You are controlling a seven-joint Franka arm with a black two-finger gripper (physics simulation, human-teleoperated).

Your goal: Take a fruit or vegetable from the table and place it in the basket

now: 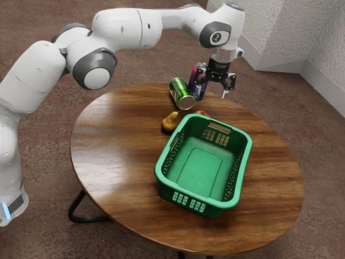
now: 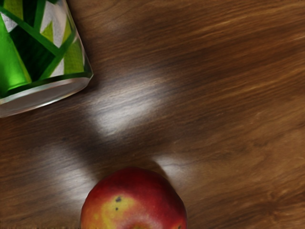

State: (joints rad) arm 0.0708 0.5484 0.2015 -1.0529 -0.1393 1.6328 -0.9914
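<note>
1. The black gripper point(image 1: 214, 87) is over the table point(image 1: 113, 145), its fingers apart.
2. The red-yellow apple point(image 2: 133, 202) lies by the far side of the green basket point(image 1: 163, 178).
3. The pear point(image 1: 169, 123) lies toward the exterior view's left.

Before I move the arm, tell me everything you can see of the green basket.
The green, plastic-looking basket stands upright on the round brown wooden table. It is roughly rectangular, with rounded corners, a smooth rim, rows of small slots through its walls and larger handle cut-outs in two of them. I see nothing inside. A yellow-brown pear lies just outside; whether they touch, I can't tell.
</note>
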